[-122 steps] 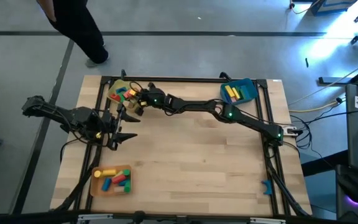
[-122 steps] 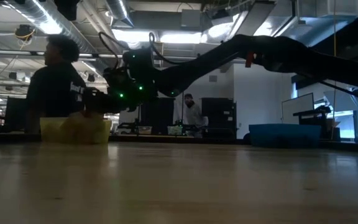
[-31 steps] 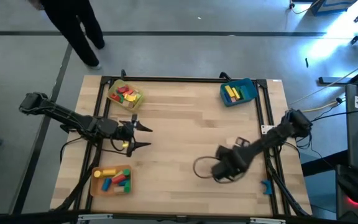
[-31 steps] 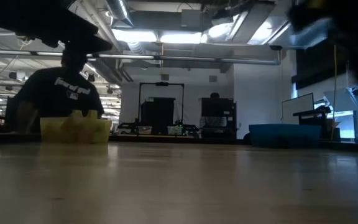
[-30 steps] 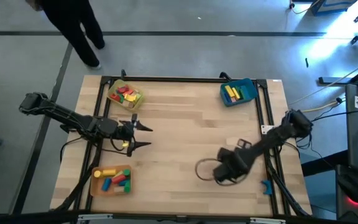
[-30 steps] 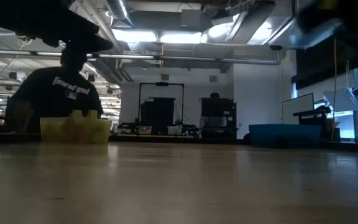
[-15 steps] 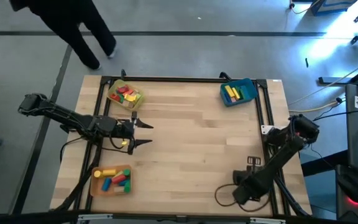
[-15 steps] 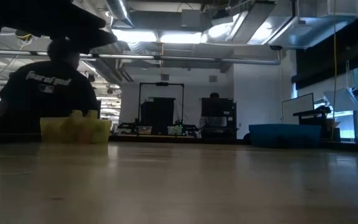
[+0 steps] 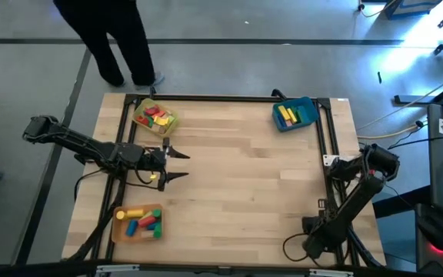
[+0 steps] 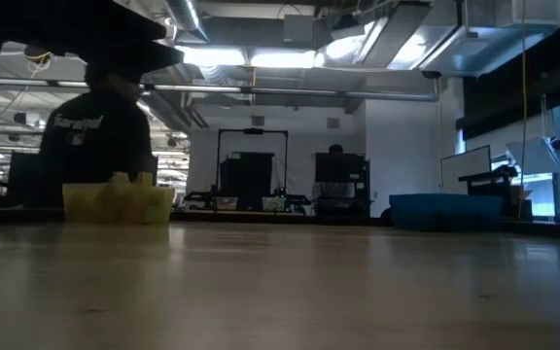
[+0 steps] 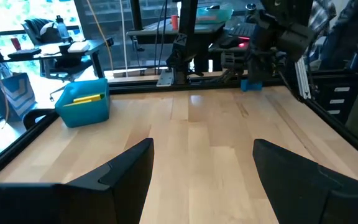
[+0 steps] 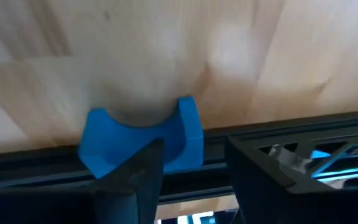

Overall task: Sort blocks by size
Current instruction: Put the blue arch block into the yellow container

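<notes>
Right wrist view: the blue arch block [image 12: 143, 142] lies at the surface's [image 9: 244, 185] near right edge, straight ahead of the right gripper [image 12: 191, 171], whose parted fingers hold nothing. The left gripper [image 9: 177, 165], spread wide, waits well apart.

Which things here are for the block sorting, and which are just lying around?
For the job: blocks in the yellow tray, blue tray and orange tray; blue arch block at the table's edge, by the right pincer.
Just lying about: person beyond the table; yellow cable on the floor.
</notes>
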